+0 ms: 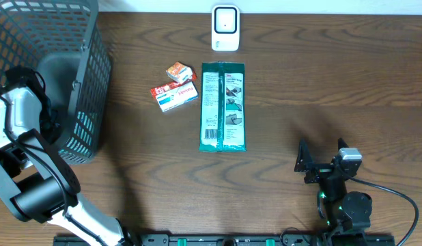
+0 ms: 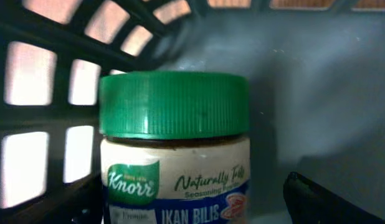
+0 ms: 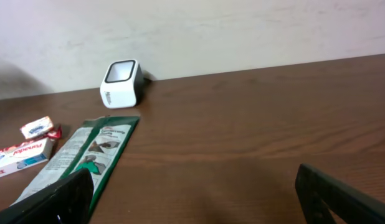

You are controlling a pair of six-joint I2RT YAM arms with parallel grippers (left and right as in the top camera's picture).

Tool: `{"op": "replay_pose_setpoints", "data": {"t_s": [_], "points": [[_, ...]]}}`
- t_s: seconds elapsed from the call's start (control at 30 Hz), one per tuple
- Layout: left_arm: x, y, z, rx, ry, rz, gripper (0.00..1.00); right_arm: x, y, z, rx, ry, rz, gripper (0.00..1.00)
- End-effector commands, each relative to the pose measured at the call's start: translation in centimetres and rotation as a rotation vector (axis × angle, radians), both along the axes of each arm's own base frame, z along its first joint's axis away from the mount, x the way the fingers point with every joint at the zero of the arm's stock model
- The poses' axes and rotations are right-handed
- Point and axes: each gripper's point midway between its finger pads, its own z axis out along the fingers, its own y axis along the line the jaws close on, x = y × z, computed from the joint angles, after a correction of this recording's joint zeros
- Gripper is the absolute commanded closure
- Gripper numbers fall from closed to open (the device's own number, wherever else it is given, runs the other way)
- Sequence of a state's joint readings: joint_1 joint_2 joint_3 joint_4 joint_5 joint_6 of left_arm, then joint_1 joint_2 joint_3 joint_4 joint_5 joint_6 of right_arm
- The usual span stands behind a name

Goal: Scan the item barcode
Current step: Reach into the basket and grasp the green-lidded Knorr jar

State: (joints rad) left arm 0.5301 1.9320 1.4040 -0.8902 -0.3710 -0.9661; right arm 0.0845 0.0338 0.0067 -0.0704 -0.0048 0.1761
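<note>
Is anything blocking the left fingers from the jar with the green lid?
Nothing visible. The jar sits straight ahead of the open left fingers, inside the basket. Its wall stands between jar and scanner.

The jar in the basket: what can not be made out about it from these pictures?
1. Left wrist view: the jar's lower label is cut off by the bottom edge, so no barcode shows.
2. Left wrist view: its back side is turned away.
3. Overhead view: the jar is hidden; the basket wall and the left arm cover it.
</note>
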Motion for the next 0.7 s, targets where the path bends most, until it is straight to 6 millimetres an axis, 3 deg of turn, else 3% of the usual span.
{"op": "replay_pose_setpoints", "data": {"t_s": [0.0, 0.67], "points": [[1.3, -0.8, -1.1, -0.073, -0.048, -0.055, 0.1, 0.0, 0.0, -0.1, 0.01, 0.004, -0.001, 0.01], [3.0, 0.1, -0.9, -0.033, -0.115, -0.07, 0.1, 0.0, 0.0, -0.1, 0.01, 0.004, -0.001, 0.01]]}}
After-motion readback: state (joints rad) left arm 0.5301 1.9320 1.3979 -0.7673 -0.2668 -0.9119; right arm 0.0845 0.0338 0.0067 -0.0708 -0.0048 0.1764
